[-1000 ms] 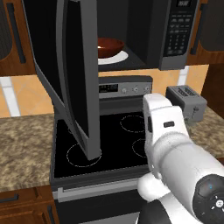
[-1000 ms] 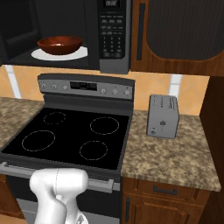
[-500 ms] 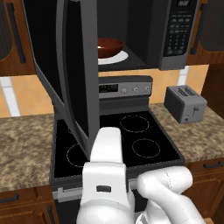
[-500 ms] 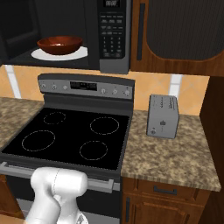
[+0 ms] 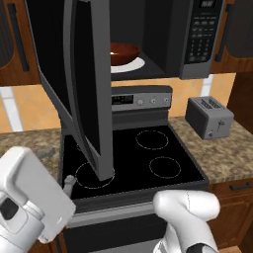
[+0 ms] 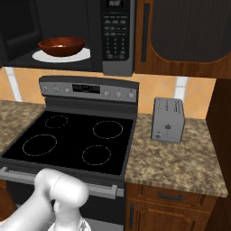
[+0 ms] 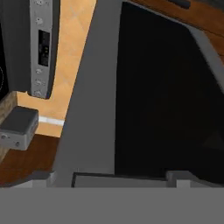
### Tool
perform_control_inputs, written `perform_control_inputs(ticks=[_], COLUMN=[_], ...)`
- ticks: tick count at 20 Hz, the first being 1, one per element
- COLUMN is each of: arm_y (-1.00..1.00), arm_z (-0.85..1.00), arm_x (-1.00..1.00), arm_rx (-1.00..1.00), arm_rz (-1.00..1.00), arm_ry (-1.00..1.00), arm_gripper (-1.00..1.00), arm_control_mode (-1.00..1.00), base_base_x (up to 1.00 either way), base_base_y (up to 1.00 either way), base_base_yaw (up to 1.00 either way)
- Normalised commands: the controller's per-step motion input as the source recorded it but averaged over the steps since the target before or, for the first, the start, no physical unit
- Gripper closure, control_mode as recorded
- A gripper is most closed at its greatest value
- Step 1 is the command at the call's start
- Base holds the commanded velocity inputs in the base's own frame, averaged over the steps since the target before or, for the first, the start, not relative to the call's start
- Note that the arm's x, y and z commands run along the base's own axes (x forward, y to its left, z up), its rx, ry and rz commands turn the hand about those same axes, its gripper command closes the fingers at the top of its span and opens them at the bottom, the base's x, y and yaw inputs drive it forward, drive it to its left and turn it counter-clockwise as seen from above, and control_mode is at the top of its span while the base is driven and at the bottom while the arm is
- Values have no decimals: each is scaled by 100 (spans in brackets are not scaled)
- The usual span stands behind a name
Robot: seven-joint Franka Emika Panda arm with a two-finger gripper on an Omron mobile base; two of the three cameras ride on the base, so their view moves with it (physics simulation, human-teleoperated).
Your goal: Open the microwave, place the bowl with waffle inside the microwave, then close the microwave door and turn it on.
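The microwave [image 5: 197, 39] hangs above the stove with its door [image 5: 86, 94] swung wide open toward me. Inside, the reddish-brown bowl [image 6: 61, 46] rests on a white turntable plate [image 6: 74, 57], also seen as the bowl [image 5: 123, 52]; no waffle can be made out in it. My gripper [image 5: 69, 183] is low at the left, in front of the stove and on the outer side of the open door. In the hand view the gripper [image 7: 116, 177] is open with nothing between its fingertips, facing the door's grey frame [image 7: 83, 113] and black glass.
A black-topped stove [image 6: 81, 140] with a knob panel [image 6: 88, 90] lies below the microwave. A grey toaster [image 6: 168, 119] stands on the granite counter [image 6: 180, 162] to the right. Wooden cabinets [image 6: 185, 31] flank the microwave.
The arm has swung from the right and middle of the left base view down to its lower left. Bowl and door have not moved.
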Motion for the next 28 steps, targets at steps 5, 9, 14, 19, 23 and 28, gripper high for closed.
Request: perform_control_inputs(ticks=[5, 9, 14, 19, 23, 28], arm_y=[40, -26, -97, -100, -100, -100], arm_z=[-19, -1, 9, 1, 0, 0], arm_x=[98, 73, 49, 12, 24, 56], arm_rx=[-5, 0, 4, 16, 13, 2], arm_rz=[-56, -59, -41, -12, 0, 9], arm_ry=[0, -1, 0, 0, -2, -9], arm_gripper=[-100, -100, -100, -100, -100, -100], arm_control_mode=[-100, -100, -100, -100, -100, -100], base_base_x=[0, 0, 0, 0, 0, 0], base_base_y=[0, 0, 0, 0, 0, 0], base_base_yaw=[0, 0, 0, 0, 0, 0])
